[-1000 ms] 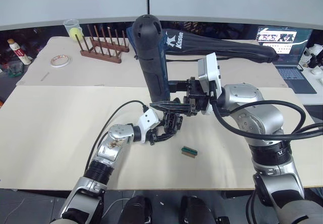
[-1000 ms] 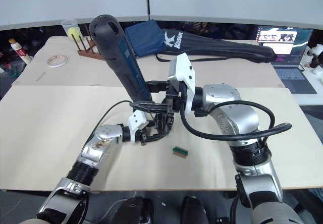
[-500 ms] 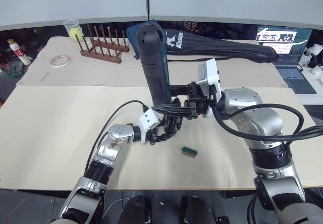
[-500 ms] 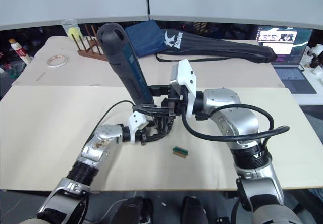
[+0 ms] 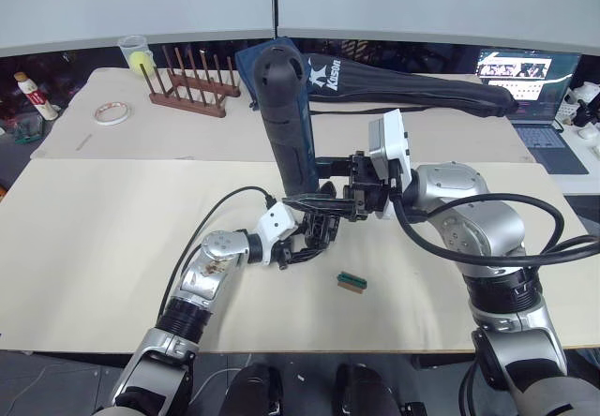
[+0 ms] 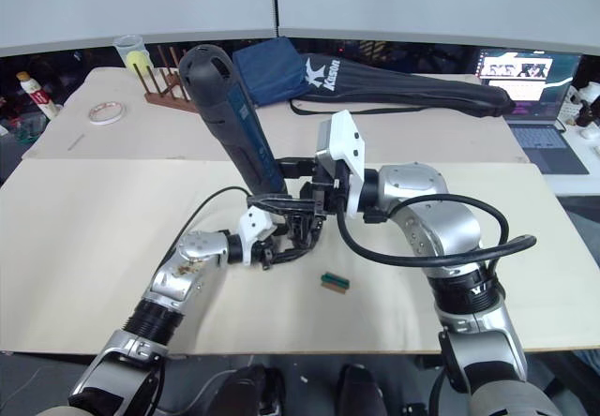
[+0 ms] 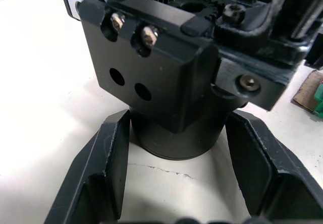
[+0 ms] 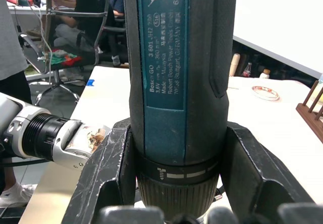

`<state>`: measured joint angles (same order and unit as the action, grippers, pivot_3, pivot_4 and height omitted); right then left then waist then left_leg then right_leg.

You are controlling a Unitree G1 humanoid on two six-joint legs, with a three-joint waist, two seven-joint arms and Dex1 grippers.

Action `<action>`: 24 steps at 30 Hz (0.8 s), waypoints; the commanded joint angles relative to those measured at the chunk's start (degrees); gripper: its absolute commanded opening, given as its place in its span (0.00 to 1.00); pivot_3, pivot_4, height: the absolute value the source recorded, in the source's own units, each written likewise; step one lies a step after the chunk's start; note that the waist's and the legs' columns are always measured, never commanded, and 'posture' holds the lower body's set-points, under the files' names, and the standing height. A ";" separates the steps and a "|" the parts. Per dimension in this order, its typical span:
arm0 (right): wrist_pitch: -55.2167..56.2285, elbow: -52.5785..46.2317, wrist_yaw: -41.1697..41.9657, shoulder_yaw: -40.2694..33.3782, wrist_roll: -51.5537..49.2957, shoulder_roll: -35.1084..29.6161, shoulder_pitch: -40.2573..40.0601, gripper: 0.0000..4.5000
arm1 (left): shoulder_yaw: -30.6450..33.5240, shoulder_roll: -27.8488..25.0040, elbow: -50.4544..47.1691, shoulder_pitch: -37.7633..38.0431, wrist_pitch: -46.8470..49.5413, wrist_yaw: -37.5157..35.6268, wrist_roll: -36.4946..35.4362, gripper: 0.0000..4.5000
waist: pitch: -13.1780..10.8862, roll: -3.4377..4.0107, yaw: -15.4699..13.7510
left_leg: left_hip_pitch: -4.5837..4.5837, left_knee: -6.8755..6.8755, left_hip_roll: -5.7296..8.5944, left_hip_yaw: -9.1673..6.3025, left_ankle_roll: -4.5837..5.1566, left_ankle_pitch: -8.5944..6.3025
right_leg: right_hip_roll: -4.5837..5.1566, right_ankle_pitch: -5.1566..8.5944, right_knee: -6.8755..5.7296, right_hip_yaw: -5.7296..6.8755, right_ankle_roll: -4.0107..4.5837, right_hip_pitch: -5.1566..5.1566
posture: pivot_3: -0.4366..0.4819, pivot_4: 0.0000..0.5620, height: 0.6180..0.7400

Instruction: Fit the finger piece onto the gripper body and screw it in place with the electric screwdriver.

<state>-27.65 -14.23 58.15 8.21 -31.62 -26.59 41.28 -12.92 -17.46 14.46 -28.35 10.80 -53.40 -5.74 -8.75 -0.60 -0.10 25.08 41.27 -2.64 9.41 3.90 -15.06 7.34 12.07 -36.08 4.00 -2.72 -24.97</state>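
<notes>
The gripper body (image 5: 319, 227), a small black block, stands on the table with my left gripper (image 5: 302, 245) shut on it. In the left wrist view my fingers (image 7: 108, 168) clasp its round base, and the block (image 7: 151, 67) shows two screws above two empty holes. My right gripper (image 5: 311, 180) is shut on the electric screwdriver (image 5: 286, 116), a thick blue-black cylinder held nearly upright, tip down just above the gripper body. I cannot tell the finger piece apart from the black parts crowded under the screwdriver.
A tiny green-and-brown piece (image 5: 351, 282) lies on the table just right of the gripper body. At the back are a long black bag (image 5: 412, 88), a wooden rack (image 5: 192, 88), a tape roll (image 5: 112, 112) and a laptop (image 5: 530, 79).
My right gripper has lowered the screwdriver a little toward the gripper body, then held still over the last half second. The left gripper has not moved.
</notes>
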 commanded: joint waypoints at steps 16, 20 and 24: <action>2.76 -2.34 0.34 -0.37 1.15 0.38 -1.62 0.43 | -0.03 0.53 -3.42 -0.19 -0.51 -0.01 -1.14 0.52 | 0.00 0.00 -0.01 | 0.00 0.00 0.00 0.00 0.00 0.00 | 0.00 0.00 0.00 0.00 0.00 0.01 | 0.48 0.27 1.00; 2.30 -2.35 0.20 -0.36 1.11 0.22 -2.31 0.43 | 0.04 0.48 -3.09 -0.47 -0.62 -0.08 -1.15 0.52 | 0.00 0.00 -0.01 | 0.00 0.00 0.00 -0.01 0.00 0.00 | 0.00 0.00 0.00 0.00 0.00 0.01 | 0.48 0.27 1.00; 1.43 -2.20 -0.10 -0.43 0.69 0.21 -2.58 0.43 | 0.11 0.44 -2.80 -0.75 -0.72 -0.11 -1.11 0.52 | 0.00 0.00 -0.01 | 0.00 0.00 0.00 -0.01 0.00 0.00 | 0.00 0.00 0.00 0.00 0.00 0.01 | 0.48 0.27 1.00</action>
<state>-25.69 -15.66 58.40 8.25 -30.57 -26.16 39.37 -12.96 -17.41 14.21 -28.13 10.86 -53.21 -5.75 -8.75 -0.60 -0.11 25.07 41.27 -2.64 9.40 3.90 -15.06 7.34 12.07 -36.08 4.00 -2.72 -24.96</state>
